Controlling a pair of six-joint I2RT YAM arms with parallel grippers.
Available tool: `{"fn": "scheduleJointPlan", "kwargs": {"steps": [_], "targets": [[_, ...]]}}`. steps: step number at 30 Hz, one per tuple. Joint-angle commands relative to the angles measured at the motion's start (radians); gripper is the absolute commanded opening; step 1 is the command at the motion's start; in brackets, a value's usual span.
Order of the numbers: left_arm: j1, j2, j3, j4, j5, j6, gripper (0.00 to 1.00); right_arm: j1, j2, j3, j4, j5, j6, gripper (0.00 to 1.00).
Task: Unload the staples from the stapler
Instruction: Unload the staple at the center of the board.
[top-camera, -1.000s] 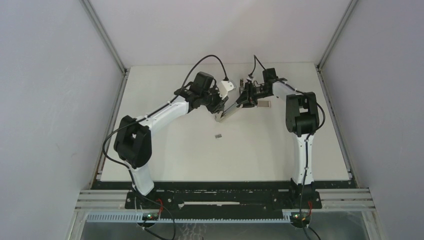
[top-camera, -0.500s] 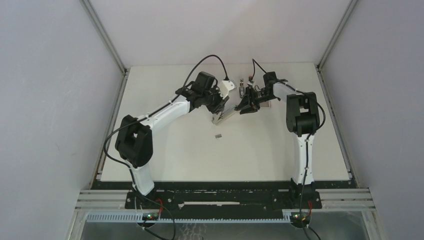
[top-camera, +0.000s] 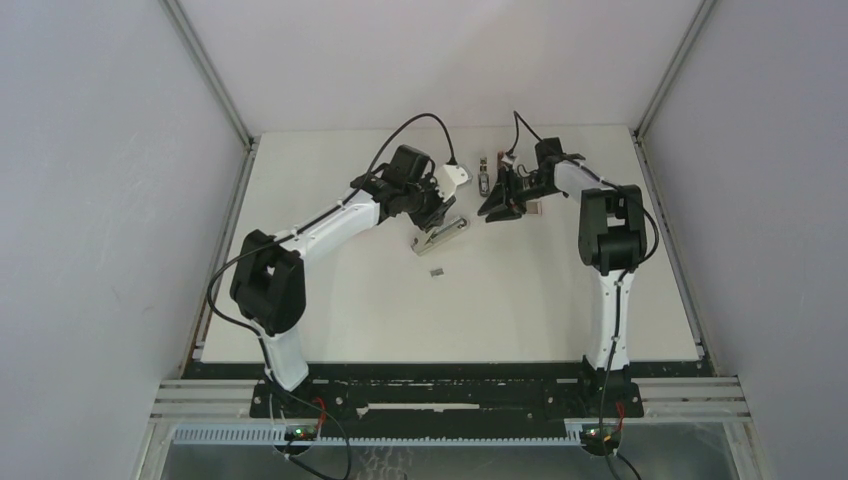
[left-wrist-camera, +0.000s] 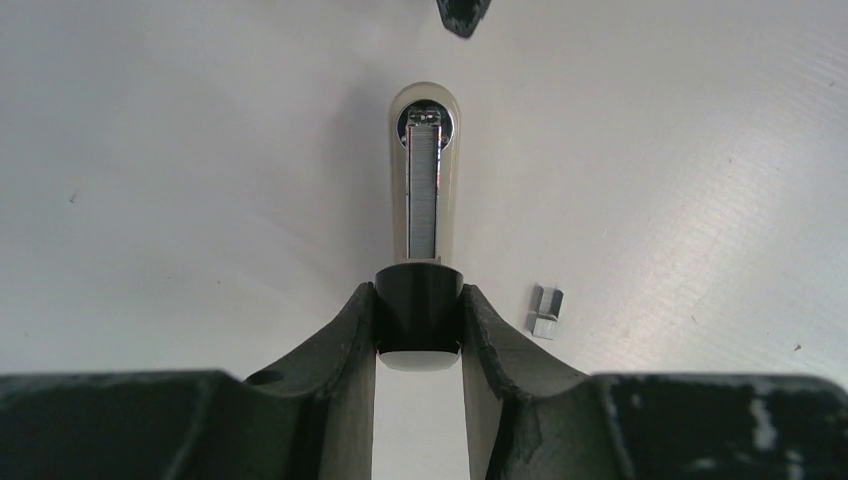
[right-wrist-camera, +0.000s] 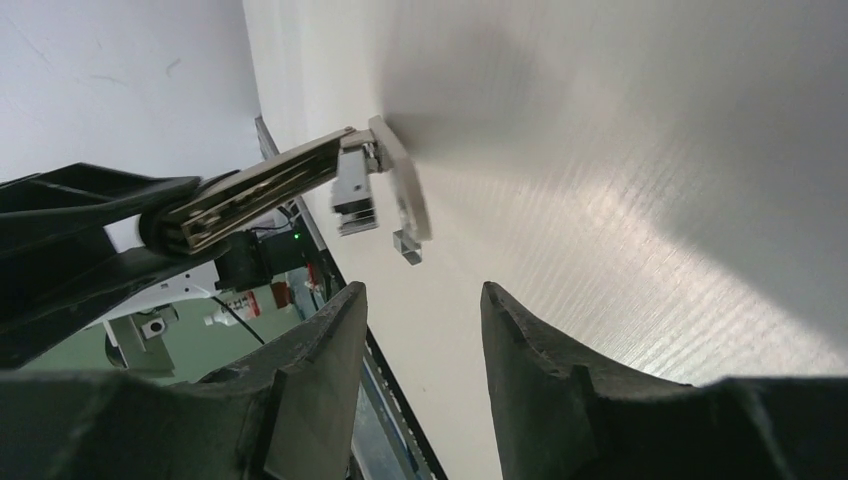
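Note:
The stapler (top-camera: 441, 235) lies low over the table at mid-back. My left gripper (left-wrist-camera: 418, 302) is shut on its black rear end (left-wrist-camera: 418, 318). In the left wrist view its top is open, and a grey row of staples (left-wrist-camera: 425, 190) shows in the metal channel. One short loose strip of staples (left-wrist-camera: 545, 311) lies on the table just right of it, also visible from above (top-camera: 437, 272). My right gripper (top-camera: 497, 202) hangs to the stapler's right, apart from it. Its fingers stand open and empty (right-wrist-camera: 422, 292), facing the stapler's front end (right-wrist-camera: 385, 185).
A small pink-and-white box (top-camera: 533, 208) lies behind the right gripper. A small dark object (top-camera: 484, 175) sits near the back edge. Grey walls enclose the white table on the left, right and back.
My right gripper has opened, let go of the stapler's far end and drawn back to the right. The stapler has swung down toward the table, still held by my left gripper.

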Motion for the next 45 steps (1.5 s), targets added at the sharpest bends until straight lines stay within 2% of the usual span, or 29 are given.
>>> {"fn": "scheduleJointPlan", "kwargs": {"steps": [1, 7, 16, 45], "targets": [[0.004, -0.007, 0.003, -0.055, 0.011, 0.022, 0.0, 0.001, -0.124, 0.042, 0.01, -0.045, -0.007, 0.46], [0.003, -0.007, 0.003, -0.052, 0.013, 0.019, 0.0, 0.053, -0.127, 0.037, 0.048, -0.061, 0.019, 0.46], [0.0, -0.022, -0.017, -0.032, 0.028, 0.014, 0.0, 0.121, -0.046, 0.058, 0.094, -0.056, 0.056, 0.45], [-0.006, -0.033, -0.043, -0.005, 0.046, 0.0, 0.0, 0.135, 0.042, 0.057, 0.104, -0.062, 0.081, 0.42]]}}
